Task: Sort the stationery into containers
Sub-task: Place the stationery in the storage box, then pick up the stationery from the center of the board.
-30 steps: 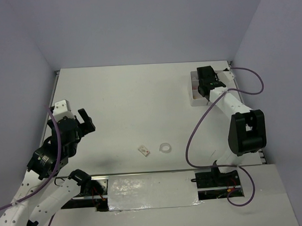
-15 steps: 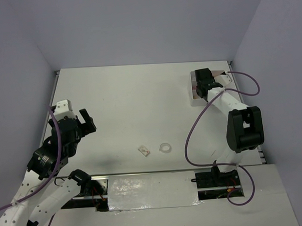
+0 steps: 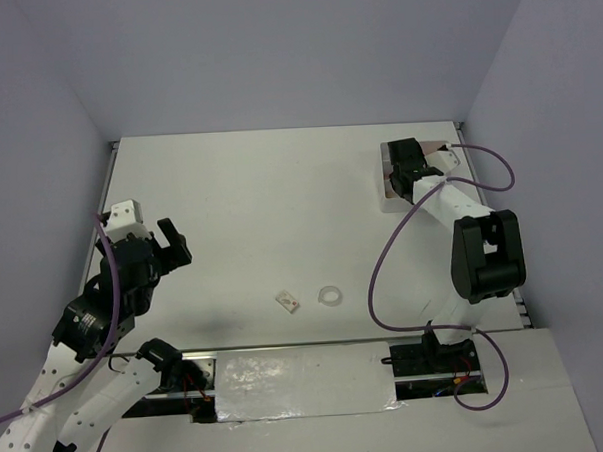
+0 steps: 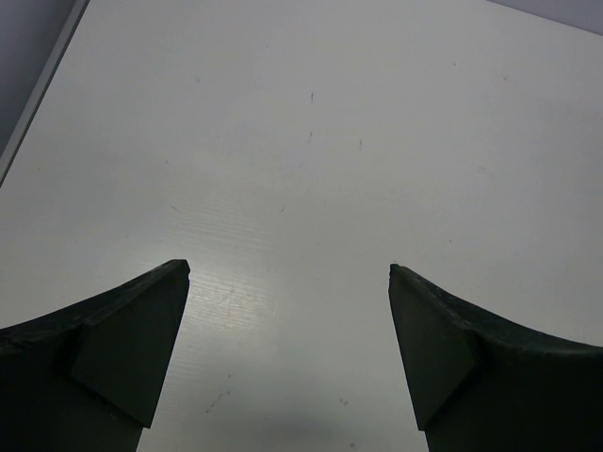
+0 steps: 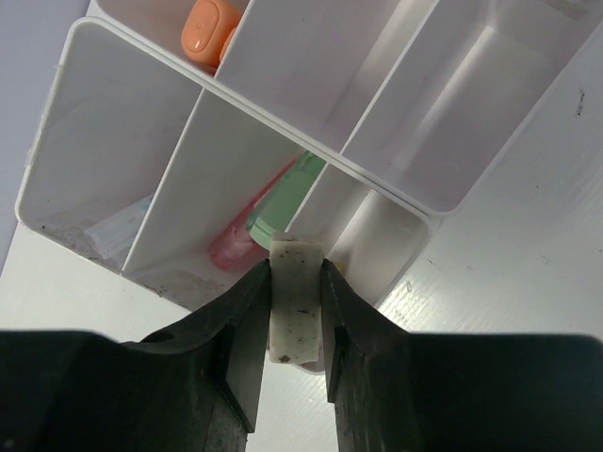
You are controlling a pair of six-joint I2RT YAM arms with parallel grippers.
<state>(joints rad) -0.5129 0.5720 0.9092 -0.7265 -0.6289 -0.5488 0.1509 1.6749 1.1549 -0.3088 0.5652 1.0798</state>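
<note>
White trays [image 3: 388,194] sit at the far right of the bench [image 3: 261,208] in the top view, with the right pincer [image 3: 407,173] over them.

In the left wrist view, the left pincer [image 4: 289,266] is wide open and holds nothing.

In the right wrist view, the right pincer [image 5: 295,267] squeezes a white eraser [image 5: 295,306] just above the trays' near wall. It would be best to hang the eraser over one box, not over a wall, before letting go. Its long side runs along the fingers, and its tip points at the trays.
</note>
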